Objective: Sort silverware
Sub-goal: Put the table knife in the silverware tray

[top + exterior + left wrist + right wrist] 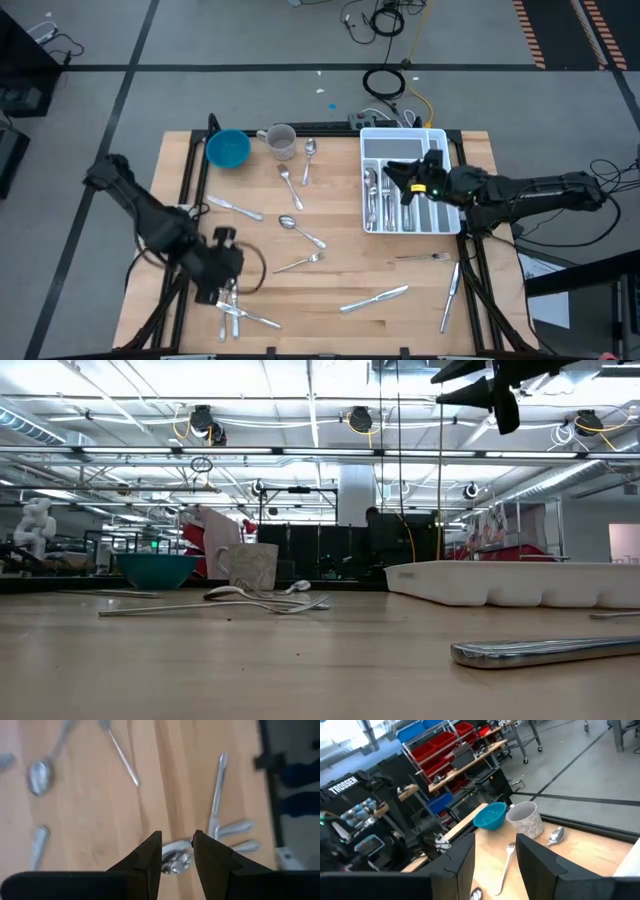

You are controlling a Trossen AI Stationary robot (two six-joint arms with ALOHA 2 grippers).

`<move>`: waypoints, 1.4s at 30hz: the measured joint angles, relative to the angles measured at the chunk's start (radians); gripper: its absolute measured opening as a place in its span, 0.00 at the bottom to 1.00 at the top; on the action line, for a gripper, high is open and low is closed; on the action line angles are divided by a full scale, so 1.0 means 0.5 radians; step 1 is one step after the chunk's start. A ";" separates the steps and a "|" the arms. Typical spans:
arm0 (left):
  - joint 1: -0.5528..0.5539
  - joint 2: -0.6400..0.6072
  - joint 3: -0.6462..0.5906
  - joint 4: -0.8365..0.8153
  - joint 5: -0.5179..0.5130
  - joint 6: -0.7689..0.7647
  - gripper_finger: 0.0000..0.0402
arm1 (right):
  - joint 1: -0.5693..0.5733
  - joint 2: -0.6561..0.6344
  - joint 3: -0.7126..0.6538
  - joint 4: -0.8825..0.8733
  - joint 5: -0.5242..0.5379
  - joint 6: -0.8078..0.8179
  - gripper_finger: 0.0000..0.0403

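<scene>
Progress is partial, judging by how the pieces lie. Largest first: the pale wooden table (330, 320) carries most of the silverware loose across it, and that is the work left to me. The white plastic compartmented tray (445, 138) at the table's far right corner holds only a few silver pieces upright in its left compartments (374, 200); the rest of its slots look bare.

My right gripper (398, 178) hangs above that tray with its fingers parted and nothing between them, so I judge a piece has gone in there. My left gripper (177, 851) sweeps well above the near left corner, fingers a narrow gap apart and empty, above a small heap of shiny spoons and knives (238, 310).

Beside the tray, untouched, stand the round blue bowl (228, 149) and the speckled grey mug (281, 141).

Loose metal remains everywhere: a long table knife (375, 298) near the front edge, another knife (451, 295) at the right rim, a fork (424, 257) just below the tray, a fork (298, 264) and spoon (298, 228) mid-table, a knife (235, 207) on the left, a small spoon and a fork by the mug.
</scene>
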 joint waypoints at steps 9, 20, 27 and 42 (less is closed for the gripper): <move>-0.271 0.054 -0.704 0.817 0.337 -0.198 0.29 | 0.061 0.004 0.000 -0.129 -0.001 -0.038 0.49; -0.306 0.437 -0.717 1.150 0.185 -0.069 0.29 | 0.060 0.006 0.000 -0.215 0.000 -0.012 0.61; -0.310 0.611 -0.660 1.273 0.171 -0.022 0.29 | 0.060 0.006 0.000 -0.265 0.000 -0.016 0.61; -0.310 0.887 -0.635 1.486 0.073 0.042 0.29 | 0.060 0.006 0.000 -0.321 -0.053 0.074 0.60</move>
